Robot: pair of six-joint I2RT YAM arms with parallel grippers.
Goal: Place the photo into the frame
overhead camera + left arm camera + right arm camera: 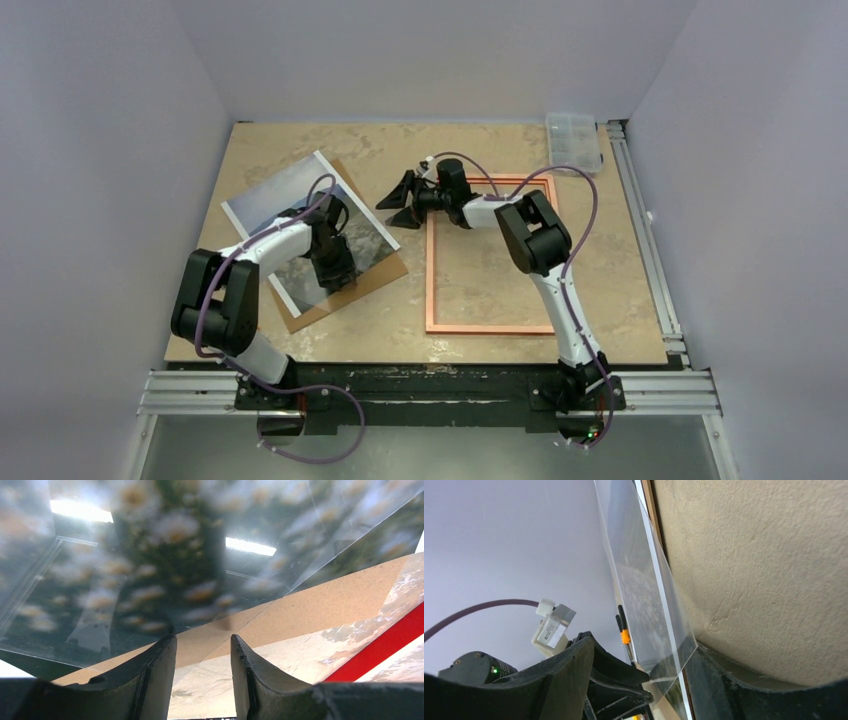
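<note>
The photo [285, 205] lies face up at the left on a brown backing board [375, 280], glossy as if under a clear sheet. My left gripper [335, 270] sits over the photo's near right edge. In the left wrist view the left gripper [202, 637] is open with nothing between its fingers, and the photo [150, 555] is just beyond the tips. The frame [432, 270] lies copper back up on the right; a red strip of the frame [380, 647] shows. My right gripper [405, 200] points left, open. A clear sheet's corner [674, 650] stands between the right gripper's [644, 645] fingers.
A clear plastic box [575, 140] stands at the table's back right corner. Metal rails [650, 250] run along the right and near edges. White walls close in on the table at the left, back and right.
</note>
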